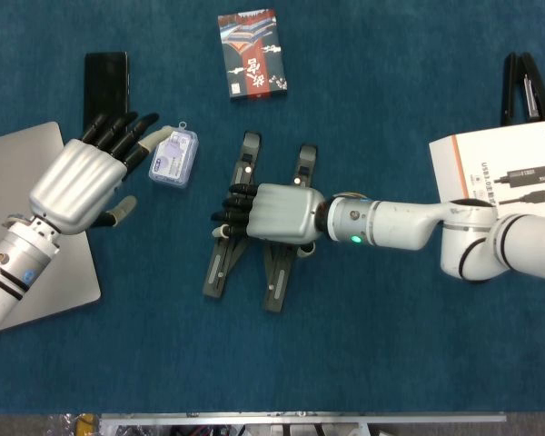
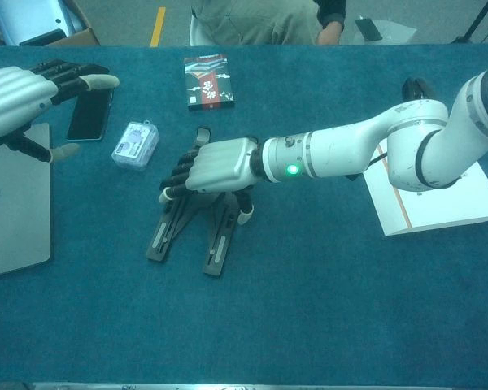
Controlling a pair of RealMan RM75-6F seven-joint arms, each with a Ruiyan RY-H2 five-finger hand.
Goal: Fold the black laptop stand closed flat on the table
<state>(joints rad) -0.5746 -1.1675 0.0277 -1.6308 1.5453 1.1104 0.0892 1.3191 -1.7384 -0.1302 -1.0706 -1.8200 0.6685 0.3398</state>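
Note:
The black laptop stand (image 1: pixel 216 271) lies mid-table, its two rails (image 2: pixel 216 248) nearly parallel and low on the blue cloth. My right hand (image 1: pixel 277 213) lies palm down across the middle of the stand, fingers stretched over the left rail and thumb beside the right rail (image 2: pixel 220 166). It presses on the stand without gripping it. The stand's crossed middle is hidden under the palm. My left hand (image 1: pixel 77 182) hovers open to the left, above the laptop's edge, fingers spread and holding nothing (image 2: pixel 16 97).
A silver laptop (image 1: pixel 68 282) lies at the left edge. A black phone (image 1: pixel 104 86) and a small clear case (image 1: pixel 173 156) sit near my left hand. A printed card box (image 1: pixel 252 53) lies behind the stand. A white carton (image 1: pixel 495 159) and a black clip-like object (image 1: pixel 520 86) are at right.

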